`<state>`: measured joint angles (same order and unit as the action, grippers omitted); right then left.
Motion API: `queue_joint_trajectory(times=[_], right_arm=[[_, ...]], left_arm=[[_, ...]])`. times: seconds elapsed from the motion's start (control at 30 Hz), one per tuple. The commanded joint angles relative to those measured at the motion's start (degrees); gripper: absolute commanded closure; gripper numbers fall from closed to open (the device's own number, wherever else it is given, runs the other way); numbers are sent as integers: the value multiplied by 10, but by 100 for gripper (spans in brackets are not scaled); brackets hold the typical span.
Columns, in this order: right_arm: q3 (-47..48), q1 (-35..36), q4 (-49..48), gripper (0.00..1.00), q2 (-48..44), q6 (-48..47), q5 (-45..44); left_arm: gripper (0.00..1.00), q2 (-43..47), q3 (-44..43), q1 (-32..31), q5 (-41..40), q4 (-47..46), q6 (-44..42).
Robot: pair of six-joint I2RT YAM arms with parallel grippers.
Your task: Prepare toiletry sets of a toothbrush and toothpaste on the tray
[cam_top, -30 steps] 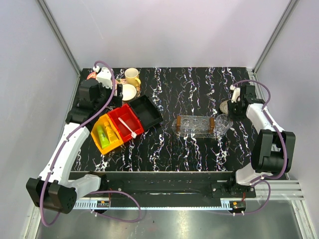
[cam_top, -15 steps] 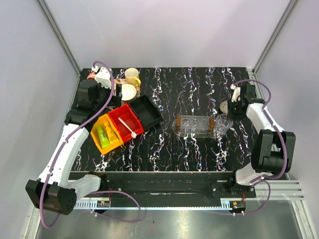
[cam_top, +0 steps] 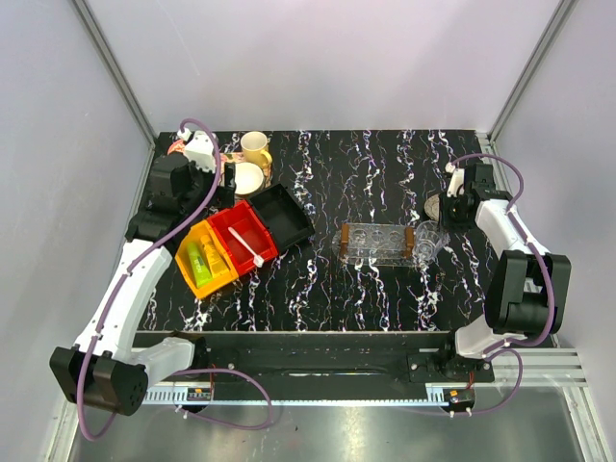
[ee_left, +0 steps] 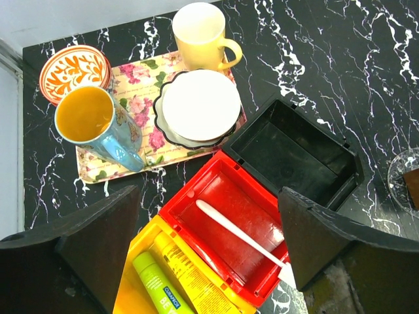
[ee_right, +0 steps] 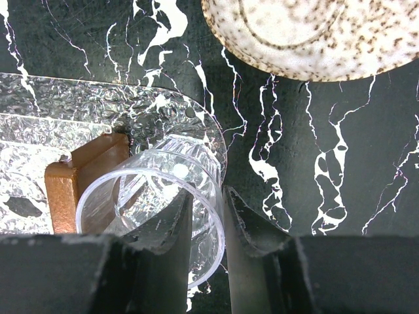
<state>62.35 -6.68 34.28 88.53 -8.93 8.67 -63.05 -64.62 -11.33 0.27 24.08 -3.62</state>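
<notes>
Black marbled table [cam_top: 366,173]: floral tray [ee_left: 98,167], orange bowl [ee_left: 74,70], yellow bin [ee_left: 134,275], red bin [ee_left: 255,216], black bin [ee_left: 288,154], clear tray [ee_right: 163,108], speckled plate [ee_right: 314,33].

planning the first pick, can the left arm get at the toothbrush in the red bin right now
Probably yes. The left pincer hangs open, aimed at the red bin, where the toothbrush lies alone with nothing covering it; the bin walls could hamper the grasp.

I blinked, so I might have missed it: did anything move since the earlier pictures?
Nothing visibly changed. The left gripper hangs open above the red bin, the right gripper straddles the rim of the clear cup, and the toothbrush lies in that bin.
</notes>
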Motion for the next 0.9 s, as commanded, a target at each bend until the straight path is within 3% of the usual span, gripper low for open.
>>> queue_joint_trajectory(times=[0.0,0.87], right_arm=[[21,-2,-14,70,-2,11,17],[75,-2,32,56,-78,5,-5]], left_arm=[[9,13,3,4,9,-30,-5],[9,28,9,10,6,-19,-15]])
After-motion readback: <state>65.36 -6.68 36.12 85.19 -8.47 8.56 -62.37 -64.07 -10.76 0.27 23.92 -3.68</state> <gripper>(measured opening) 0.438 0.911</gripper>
